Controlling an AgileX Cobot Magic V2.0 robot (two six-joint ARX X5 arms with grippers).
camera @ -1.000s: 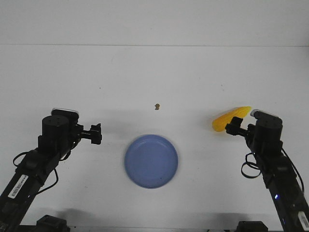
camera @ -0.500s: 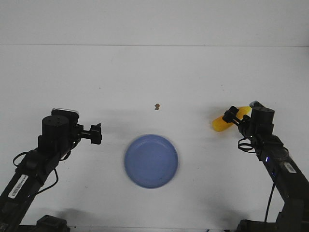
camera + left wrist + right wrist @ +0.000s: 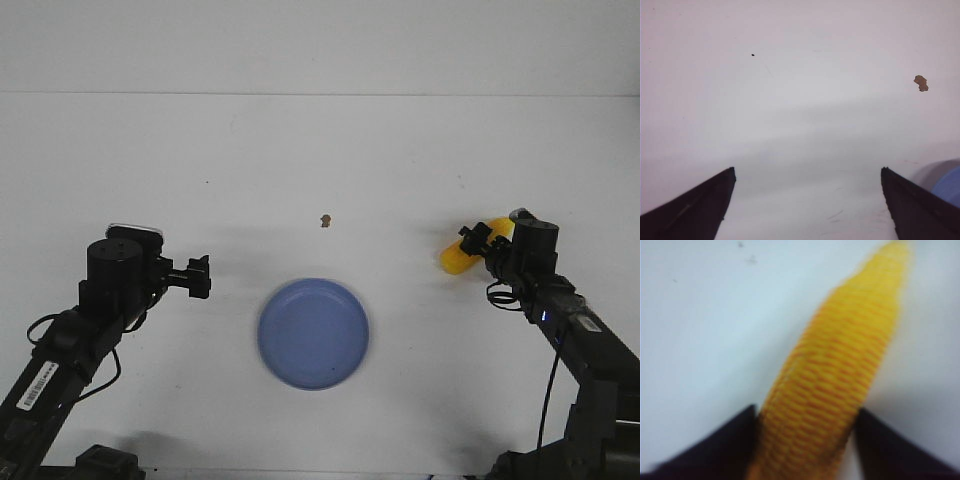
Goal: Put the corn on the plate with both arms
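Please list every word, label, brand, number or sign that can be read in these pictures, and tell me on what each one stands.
No text can be read.
White sticker on the left arm: dark print, too small to read.
Corn, plate and table: no writing shows.
Wrist views: no labels in sight.

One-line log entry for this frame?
right end effector: straddling corn, grasp unconfirmed | left end effector: open, empty | plate: empty | corn on table
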